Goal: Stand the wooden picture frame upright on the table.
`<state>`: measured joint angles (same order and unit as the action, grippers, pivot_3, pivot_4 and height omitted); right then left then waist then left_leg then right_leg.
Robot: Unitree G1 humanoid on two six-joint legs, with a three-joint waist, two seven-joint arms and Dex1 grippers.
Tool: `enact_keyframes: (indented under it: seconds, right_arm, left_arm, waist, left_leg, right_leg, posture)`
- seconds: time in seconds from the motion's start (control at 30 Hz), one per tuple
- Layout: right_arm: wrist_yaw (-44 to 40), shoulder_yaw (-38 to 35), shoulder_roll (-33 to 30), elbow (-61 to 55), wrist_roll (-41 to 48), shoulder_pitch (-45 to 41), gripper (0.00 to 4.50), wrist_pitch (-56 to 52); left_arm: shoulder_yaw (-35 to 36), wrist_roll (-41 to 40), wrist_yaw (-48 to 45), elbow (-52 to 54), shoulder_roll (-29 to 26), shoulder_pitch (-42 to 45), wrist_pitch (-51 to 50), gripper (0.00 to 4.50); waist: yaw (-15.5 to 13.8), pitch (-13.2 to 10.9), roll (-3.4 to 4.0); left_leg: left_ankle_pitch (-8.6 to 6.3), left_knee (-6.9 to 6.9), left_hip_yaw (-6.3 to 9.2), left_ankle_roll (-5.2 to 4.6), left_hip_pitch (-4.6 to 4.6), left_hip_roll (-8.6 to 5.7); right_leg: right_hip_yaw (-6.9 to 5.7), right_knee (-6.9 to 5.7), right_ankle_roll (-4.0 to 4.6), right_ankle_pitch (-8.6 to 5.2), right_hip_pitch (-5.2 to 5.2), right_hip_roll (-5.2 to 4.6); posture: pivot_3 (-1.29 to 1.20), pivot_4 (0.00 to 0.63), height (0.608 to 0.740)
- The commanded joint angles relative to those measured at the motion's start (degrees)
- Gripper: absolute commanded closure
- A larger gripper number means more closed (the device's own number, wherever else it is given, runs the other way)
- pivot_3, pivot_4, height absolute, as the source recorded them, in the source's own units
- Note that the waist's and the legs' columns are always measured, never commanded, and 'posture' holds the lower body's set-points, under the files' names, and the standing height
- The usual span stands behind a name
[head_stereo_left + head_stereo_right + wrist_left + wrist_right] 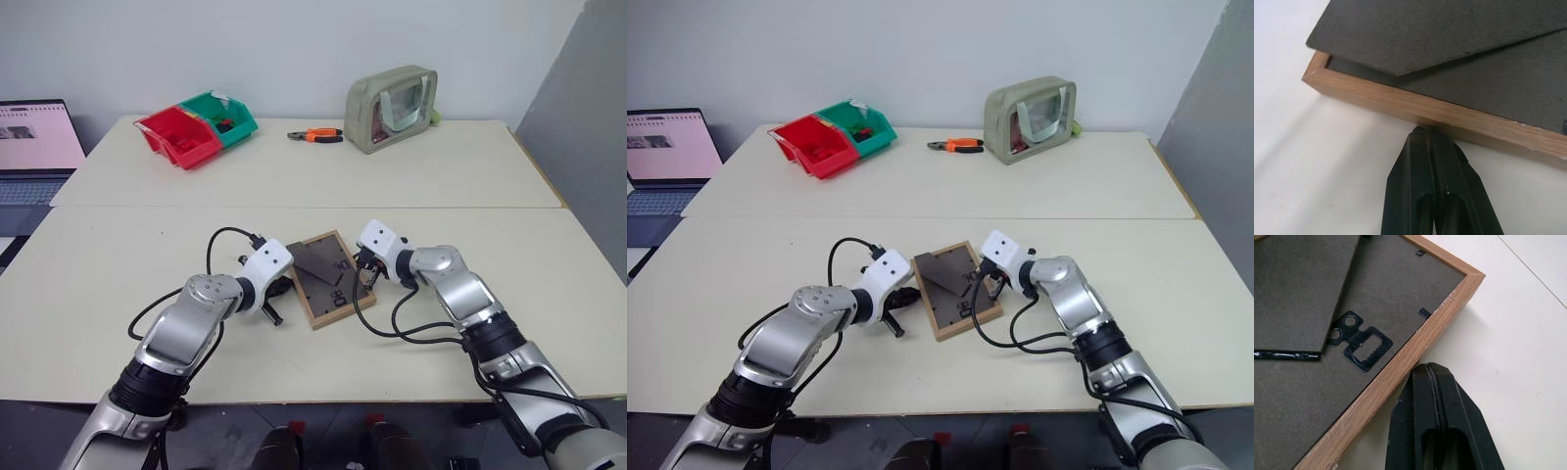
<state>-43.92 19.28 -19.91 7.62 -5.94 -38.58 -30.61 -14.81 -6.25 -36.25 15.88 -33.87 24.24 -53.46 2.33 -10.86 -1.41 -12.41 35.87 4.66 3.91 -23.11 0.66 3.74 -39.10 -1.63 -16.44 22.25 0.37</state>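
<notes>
The wooden picture frame [325, 279] lies flat on the table [118, 274], face down, its dark back panel up and the stand flap [1449, 29] lifted a little off the panel. My left gripper [286, 289] is shut, and its tips [1425, 129] press against the outside of the frame's left wooden edge. On the opposite side my right gripper [361, 269] is also shut, its tips [1432, 366] right beside the right wooden border near a corner. A black sawtooth hanger [1364, 347] shows on the back panel. Neither gripper holds anything.
At the back of the table stand a red bin [179, 137] and a green bin [223, 116], orange-handled pliers [315, 135] and a grey-green pouch [392, 108]. A laptop [34, 147] sits off to the left. A seam [147, 207] crosses the tabletop.
</notes>
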Motion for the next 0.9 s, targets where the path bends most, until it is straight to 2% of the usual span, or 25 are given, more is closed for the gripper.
enact_keyframes:
  seconds: [0.03,0.2,0.43,0.57,0.63,0.7,0.8,0.9]
  right_arm:
    - [-3.2,1.7,-0.7,-9.7,1.9,2.4,4.50,-3.5]
    - [-5.5,3.1,-3.1,-17.3,2.8,5.2,4.50,-8.0]
    - [-6.2,3.8,-6.6,-16.9,1.6,5.8,4.50,-7.1]
    - [-5.7,1.2,-9.4,-15.4,1.2,6.1,4.50,-5.7]
    - [-3.8,-0.6,-9.5,-11.9,1.0,5.6,4.50,-3.2]
    - [-2.3,-2.0,-8.7,-9.0,1.4,5.3,4.50,-1.1]
    - [-2.3,-2.2,-8.4,-7.4,1.5,5.6,4.50,0.5]
    - [-3.3,-1.5,-8.7,-7.9,1.5,6.3,4.50,1.5]
  left_arm:
    - [-2.7,-1.7,-1.6,3.1,1.2,-0.3,-1.4,4.49]
    - [-2.5,-0.4,-2.1,-1.1,0.8,1.9,0.4,4.49]
    - [-2.6,0.3,-3.6,-3.6,-0.8,2.8,1.2,4.49]
    - [3.4,-1.0,-4.5,-3.1,-5.4,0.2,0.4,4.49]
    - [16.5,-13.2,-12.5,-4.5,-7.9,1.2,-10.7,4.11]
    - [25.0,-24.4,-20.0,-6.8,-10.2,2.7,-22.7,3.84]
    - [30.6,-34.2,-25.4,-11.9,-12.1,4.8,-36.0,3.16]
    - [31.2,-40.1,-24.5,-18.1,-12.5,5.5,-39.0,2.58]
  waist:
    - [-0.1,0.0,0.00]
    - [-0.1,0.0,0.00]
    - [0.0,0.0,0.00]
    - [0.0,0.0,0.00]
    - [0.6,0.0,-0.01]
    - [1.0,0.0,-0.02]
    - [1.1,0.0,0.00]
    - [1.0,0.0,0.00]
  left_leg:
    - [0.00,0.00,0.00,0.00,0.00,0.00]
    - [0.00,0.00,-0.02,0.00,0.03,-0.02]
    - [0.01,0.08,-0.03,0.00,0.11,-0.08]
    - [0.01,0.07,-0.04,-0.01,0.10,-0.03]
    - [0.01,0.06,-0.07,-0.01,0.11,0.01]
    - [0.01,0.05,-0.06,0.00,0.07,0.04]
    - [0.00,0.03,0.00,-0.01,0.08,0.10]
    - [0.00,0.02,0.00,-0.01,0.09,0.04]
  right_leg:
    - [0.00,0.00,0.00,0.00,0.00,0.00]
    - [0.01,0.00,-0.01,0.00,-0.02,0.02]
    - [0.02,0.00,-0.03,-0.02,-0.09,0.14]
    - [0.04,0.00,-0.02,-0.01,-0.08,0.15]
    - [0.06,0.00,-0.01,-0.01,-0.06,0.15]
    - [0.03,-0.03,0.01,-0.01,0.02,0.24]
    - [-0.05,-0.05,-0.14,-0.19,0.02,0.41]
    - [-0.04,-0.04,-0.16,-0.19,-0.01,0.35]
  posture:
    - [0.00,0.150,0.740]
    - [0.00,0.150,0.740]
    - [0.00,0.150,0.740]
    - [0.00,0.150,0.740]
    - [0.00,0.150,0.740]
    - [0.00,0.150,0.740]
    - [0.00,0.150,0.740]
    - [0.00,0.150,0.740]
